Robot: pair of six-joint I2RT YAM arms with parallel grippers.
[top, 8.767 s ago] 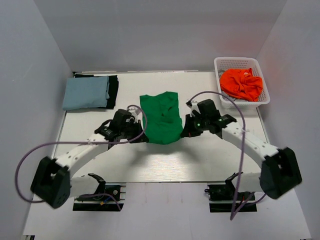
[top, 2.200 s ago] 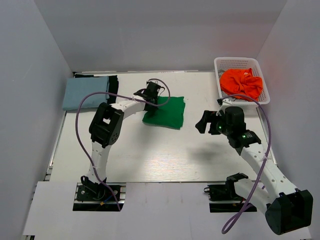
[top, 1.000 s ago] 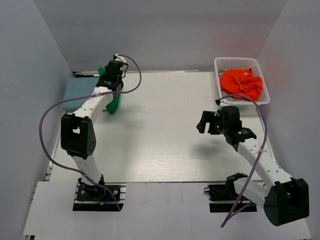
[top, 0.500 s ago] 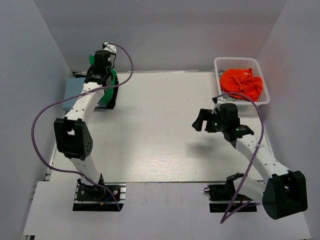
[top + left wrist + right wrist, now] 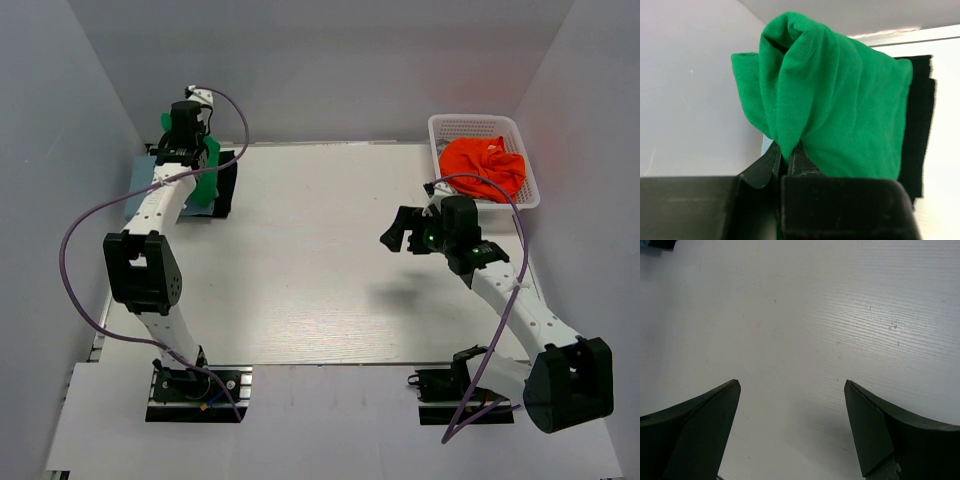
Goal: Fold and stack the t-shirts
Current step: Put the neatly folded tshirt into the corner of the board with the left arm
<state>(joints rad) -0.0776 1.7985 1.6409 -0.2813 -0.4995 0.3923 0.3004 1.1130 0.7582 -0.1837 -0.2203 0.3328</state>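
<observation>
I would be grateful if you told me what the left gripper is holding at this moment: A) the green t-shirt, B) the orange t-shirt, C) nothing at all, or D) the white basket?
A: in the left wrist view the left gripper is shut on a bunched fold of the green t-shirt, while the orange t-shirt lies in the basket.

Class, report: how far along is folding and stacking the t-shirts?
Done: the blue shirt and black shirt lie folded, stacked at far left. In hand: the left jaws pinch the green shirt, which hangs bunched over that stack. Left: the orange shirt lies crumpled in the basket; the right jaws hang open over the table.
</observation>
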